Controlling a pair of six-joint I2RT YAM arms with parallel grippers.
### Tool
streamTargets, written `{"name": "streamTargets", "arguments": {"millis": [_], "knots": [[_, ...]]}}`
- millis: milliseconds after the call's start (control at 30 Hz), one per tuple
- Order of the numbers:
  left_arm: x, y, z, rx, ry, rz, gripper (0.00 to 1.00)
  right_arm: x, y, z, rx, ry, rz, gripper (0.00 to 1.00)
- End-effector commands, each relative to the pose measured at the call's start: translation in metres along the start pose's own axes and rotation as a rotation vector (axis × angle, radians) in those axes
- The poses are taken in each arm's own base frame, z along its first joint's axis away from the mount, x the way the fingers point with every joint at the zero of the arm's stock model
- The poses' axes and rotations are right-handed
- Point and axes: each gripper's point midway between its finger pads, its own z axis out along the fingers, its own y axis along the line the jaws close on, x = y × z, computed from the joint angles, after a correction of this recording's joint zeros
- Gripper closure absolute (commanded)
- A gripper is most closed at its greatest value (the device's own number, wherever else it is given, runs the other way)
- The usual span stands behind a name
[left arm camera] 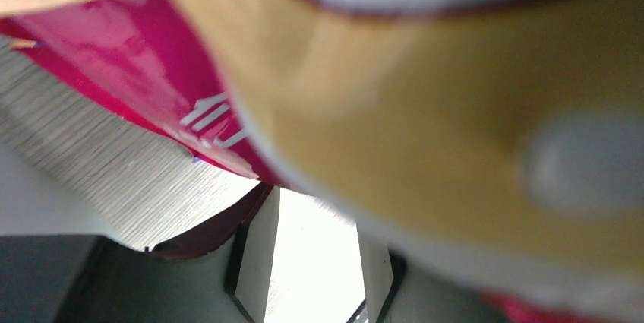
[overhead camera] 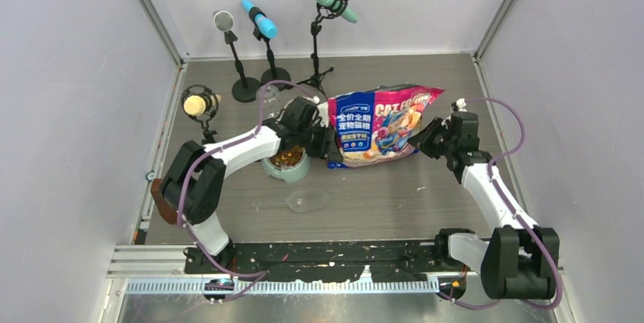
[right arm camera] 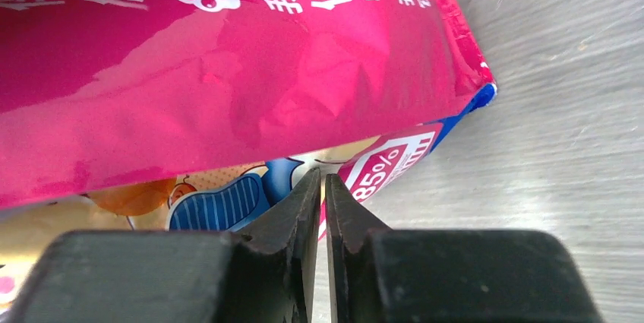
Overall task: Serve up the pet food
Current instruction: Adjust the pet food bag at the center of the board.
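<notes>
The glossy pink, white and blue pet-food bag (overhead camera: 380,125) lies across the table's middle. Brown kibble, the pet food (overhead camera: 288,157), fills a bowl of the mint-green feeder (overhead camera: 292,173) just left of the bag. My left gripper (overhead camera: 319,134) is at the bag's left end. In the left wrist view the left gripper (left arm camera: 315,220) has its fingers (left arm camera: 258,254) apart, with bright space between them and the blurred bag (left arm camera: 425,110) pressed close above. My right gripper (overhead camera: 422,140) is at the bag's lower right edge. In the right wrist view the right gripper (right arm camera: 324,178) has its jaws a sliver apart on the bag's edge (right arm camera: 380,163).
A clear plastic scoop (overhead camera: 300,202) lies on the table in front of the feeder. Three microphones on stands (overhead camera: 260,19) line the back, and a yellow one (overhead camera: 199,102) stands at the left. Pale walls close in the sides.
</notes>
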Motion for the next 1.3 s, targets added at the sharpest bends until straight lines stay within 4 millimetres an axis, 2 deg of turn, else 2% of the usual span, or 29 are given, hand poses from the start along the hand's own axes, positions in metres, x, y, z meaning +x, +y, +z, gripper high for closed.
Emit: {"name": "streamTargets", "arguments": {"millis": [0,67,100,133,167,200,233,267,300,400,500,600,767,933,1067,1133,1267], "knots": [[-0.021,-0.066,0.015,0.243,-0.028,0.146,0.56,-0.053,0.021,0.005,-0.055,-0.126,-0.077,0.82],[-0.022,-0.074,0.020,0.261,-0.021,0.159,0.56,-0.064,0.013,0.012,-0.036,-0.136,-0.074,0.82],[-0.024,-0.078,0.022,0.271,-0.017,0.166,0.56,-0.077,0.011,0.012,-0.034,-0.162,-0.073,0.82],[-0.022,-0.079,0.026,0.270,-0.006,0.166,0.56,-0.078,0.006,0.018,-0.029,-0.150,-0.070,0.82],[-0.022,-0.080,0.030,0.266,0.001,0.165,0.55,-0.091,0.007,0.018,-0.038,-0.177,-0.084,0.81],[-0.023,-0.082,0.034,0.267,0.012,0.163,0.55,-0.090,0.003,0.025,-0.043,-0.152,-0.086,0.81],[-0.023,-0.082,0.037,0.263,0.021,0.161,0.55,-0.100,0.006,0.026,-0.053,-0.162,-0.105,0.81],[-0.023,-0.082,0.040,0.264,0.028,0.159,0.55,-0.100,-0.001,0.035,-0.039,-0.139,-0.094,0.80],[-0.023,-0.086,0.042,0.280,0.036,0.162,0.55,-0.111,0.008,0.038,-0.074,-0.157,-0.108,0.80],[-0.027,-0.096,0.049,0.304,0.044,0.166,0.55,-0.118,0.003,0.060,-0.088,-0.142,-0.087,0.79],[-0.032,-0.094,0.047,0.273,0.026,0.179,0.55,-0.135,0.008,0.065,-0.088,-0.171,-0.089,0.79],[-0.038,-0.089,0.029,0.226,-0.024,0.218,0.53,-0.147,0.010,0.057,-0.050,-0.197,-0.103,0.77],[-0.046,-0.078,-0.016,0.131,-0.128,0.281,0.43,-0.161,0.003,0.036,0.061,-0.242,-0.131,0.75],[-0.064,-0.070,-0.052,0.053,-0.193,0.293,0.37,-0.173,-0.001,0.014,0.154,-0.283,-0.157,0.66],[-0.086,-0.083,-0.086,0.011,-0.240,0.349,0.32,-0.185,-0.001,-0.007,0.217,-0.327,-0.193,0.59],[-0.102,-0.096,-0.102,0.013,-0.280,0.381,0.30,-0.190,0.002,-0.017,0.230,-0.347,-0.217,0.56],[-0.135,-0.120,-0.121,0.032,-0.374,0.416,0.25,-0.197,0.012,-0.034,0.226,-0.379,-0.246,0.51]]}}
